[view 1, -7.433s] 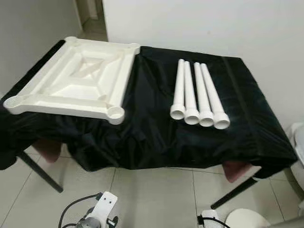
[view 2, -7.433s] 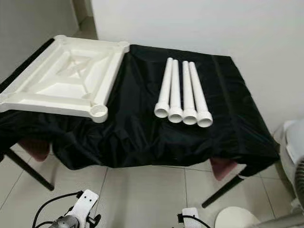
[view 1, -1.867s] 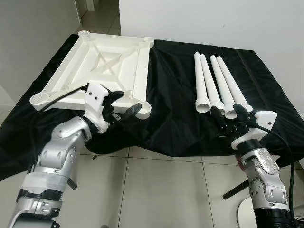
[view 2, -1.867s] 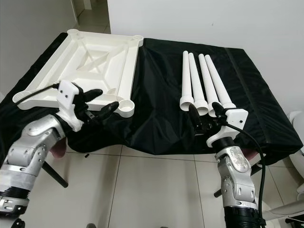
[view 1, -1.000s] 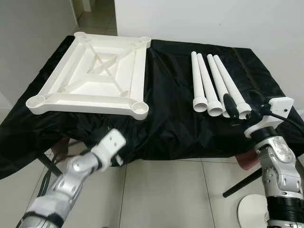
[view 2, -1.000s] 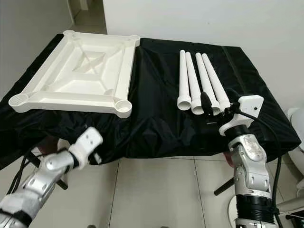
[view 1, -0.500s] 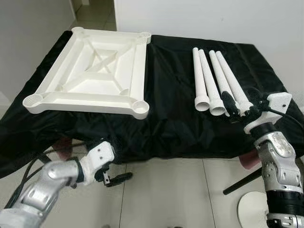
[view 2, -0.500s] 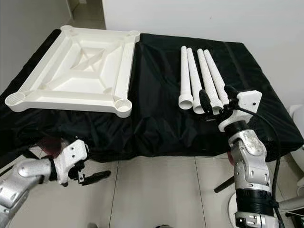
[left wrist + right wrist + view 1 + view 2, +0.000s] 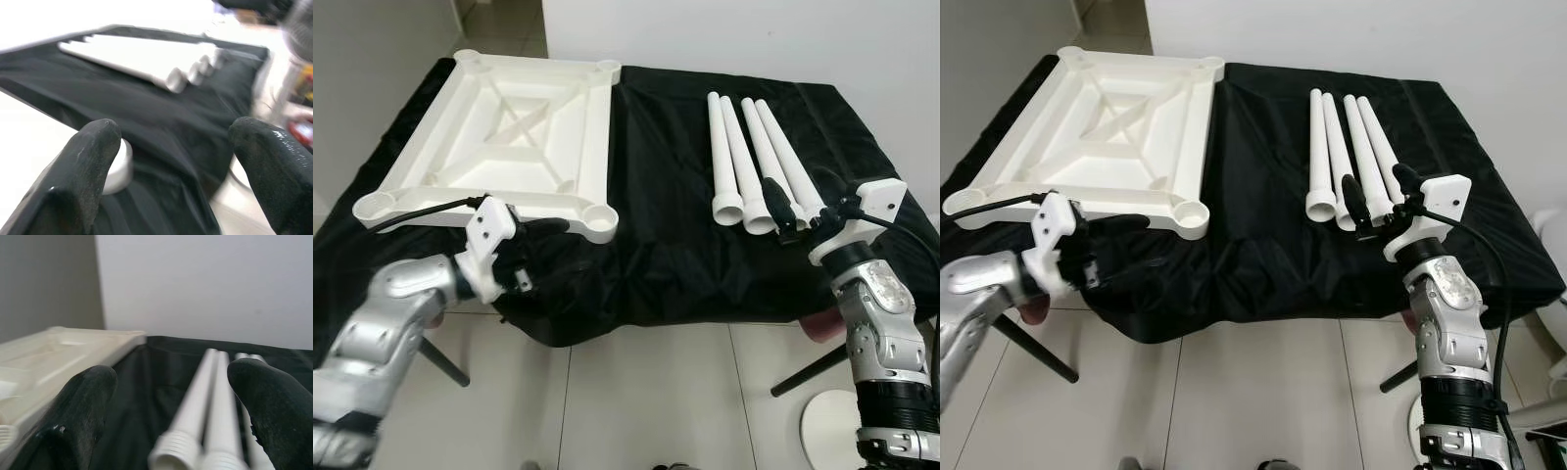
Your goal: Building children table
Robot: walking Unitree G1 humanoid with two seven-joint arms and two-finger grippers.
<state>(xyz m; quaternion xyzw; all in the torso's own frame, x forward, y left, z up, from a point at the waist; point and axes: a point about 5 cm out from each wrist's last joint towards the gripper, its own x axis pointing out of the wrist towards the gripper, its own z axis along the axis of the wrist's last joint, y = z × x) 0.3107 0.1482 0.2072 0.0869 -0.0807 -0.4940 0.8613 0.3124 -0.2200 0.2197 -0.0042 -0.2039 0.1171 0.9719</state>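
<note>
Meanwhile, the left gripper (image 9: 540,257) had come back up from below the bench (image 9: 675,196) edge, where it hung half a second earlier, and sat at the near edge just in front of the tabletop's (image 9: 499,147) near right corner socket. Its jaws stood open, holding nothing. The right gripper (image 9: 1378,201) had pressed further forward since a second before, and its jaws, also open and empty, straddled the near ends of the legs (image 9: 754,162), the inner finger (image 9: 1352,197) lying over the flared ends. Neither gripper had closed on anything, so I judged the assembly not yet begun: the robot seemed to be lining up one arm to steady the tabletop and the other to take a leg.

By count there was one white tabletop, lying upside down with its ribbed underside showing, on the left half of the black-draped bench. Four white legs lay side by side to the right of the tabletop, well apart from it, flared ends toward the robot. The tabletop showed four corner sockets, all empty.
</note>
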